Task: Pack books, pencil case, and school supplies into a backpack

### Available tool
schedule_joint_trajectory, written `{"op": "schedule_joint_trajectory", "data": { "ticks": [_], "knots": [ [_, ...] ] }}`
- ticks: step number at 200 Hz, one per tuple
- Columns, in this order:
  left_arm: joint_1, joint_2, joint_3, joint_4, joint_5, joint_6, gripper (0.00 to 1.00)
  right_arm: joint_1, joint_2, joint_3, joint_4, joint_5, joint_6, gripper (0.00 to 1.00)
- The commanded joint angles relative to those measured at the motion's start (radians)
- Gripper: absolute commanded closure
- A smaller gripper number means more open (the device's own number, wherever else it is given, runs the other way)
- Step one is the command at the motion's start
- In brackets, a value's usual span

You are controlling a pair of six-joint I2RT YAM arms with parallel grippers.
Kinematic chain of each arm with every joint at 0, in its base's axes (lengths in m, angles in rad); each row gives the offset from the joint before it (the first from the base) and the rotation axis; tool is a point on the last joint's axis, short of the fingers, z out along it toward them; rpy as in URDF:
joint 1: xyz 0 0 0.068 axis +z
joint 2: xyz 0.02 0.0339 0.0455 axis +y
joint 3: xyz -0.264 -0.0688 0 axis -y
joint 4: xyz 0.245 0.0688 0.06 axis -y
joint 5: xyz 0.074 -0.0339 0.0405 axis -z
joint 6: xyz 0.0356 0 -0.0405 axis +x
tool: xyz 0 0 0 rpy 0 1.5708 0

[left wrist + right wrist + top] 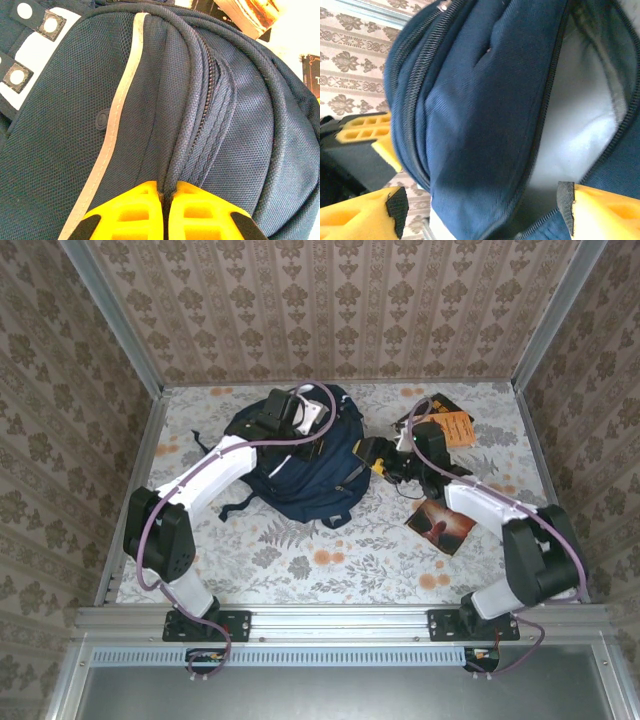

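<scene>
The navy backpack (pixel 310 475) lies mid-table with its white stripe (pixel 120 105) up. My left gripper (pixel 290 430) rests on top of it, its yellow fingers (pixel 135 210) shut on a ridge of the backpack's fabric beside the zipper (pixel 212 95). My right gripper (pixel 364 456) is at the backpack's right side, open wide (pixel 480 210), with the blue flap (pixel 470 125) lying between its pads and the pale lining (pixel 580 115) showing in the opening. An orange book (pixel 452 426) on a black one (pixel 412 420) lies back right. A reddish-brown book (pixel 441 525) is near the right arm. The pencil case is out of view.
Metal frame rails (pixel 130 455) and patterned walls enclose the flowered tabletop (pixel 330 560). Dark backpack straps (pixel 235 508) trail toward the front left. The left gripper's yellow fingers (pixel 365 132) sit just behind the flap in the right wrist view.
</scene>
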Motion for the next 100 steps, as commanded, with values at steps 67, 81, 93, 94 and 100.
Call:
{"op": "schedule_joint_trajectory", "data": {
  "ticks": [67, 81, 93, 94, 100],
  "knots": [
    [0.007, -0.069, 0.043, 0.012, 0.016, -0.025, 0.82, 0.063, 0.187, 0.074, 0.407, -0.163, 0.231, 0.44],
    [0.009, -0.1, 0.044, -0.031, -0.059, -0.093, 0.73, 0.079, 0.188, 0.077, 0.407, -0.152, 0.223, 0.53],
    [0.015, -0.137, 0.039, -0.079, -0.129, -0.169, 0.63, 0.093, 0.19, 0.081, 0.408, -0.144, 0.22, 0.55],
    [0.016, -0.14, 0.038, -0.082, -0.132, -0.175, 0.63, 0.094, 0.19, 0.082, 0.409, -0.144, 0.221, 0.55],
    [0.018, -0.16, 0.029, -0.104, -0.149, -0.206, 0.6, 0.103, 0.192, 0.086, 0.409, -0.139, 0.222, 0.57]
  ]
}}
